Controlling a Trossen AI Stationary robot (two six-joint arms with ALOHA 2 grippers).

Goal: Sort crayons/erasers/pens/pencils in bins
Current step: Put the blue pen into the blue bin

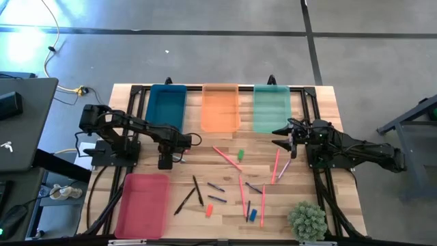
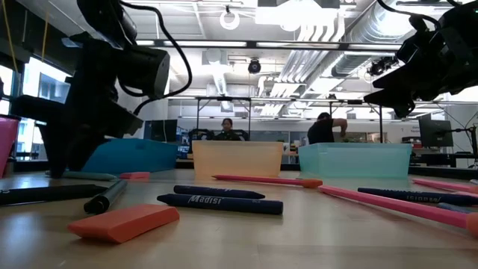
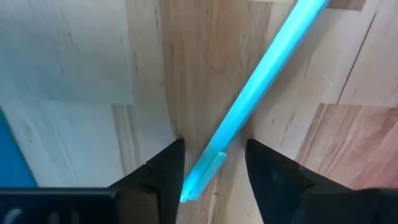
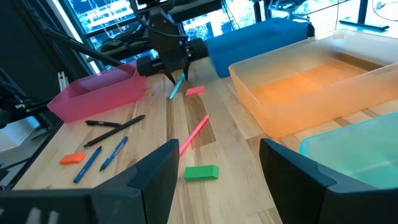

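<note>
A light blue pen lies between the left pincer's open fingers.

Only legible text, low view: pale print approx. "Medisi" on dark blue pen lying near desk's front edge, beside orange eraser. Another dark pen by right edge has print too, too small to read.

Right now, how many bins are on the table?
4. The dark blue bin, orange bin and mint green bin stand in a row along one edge. The pink-red bin sits alone at the opposite edge, on the left arm's side. None looks hidden.
</note>
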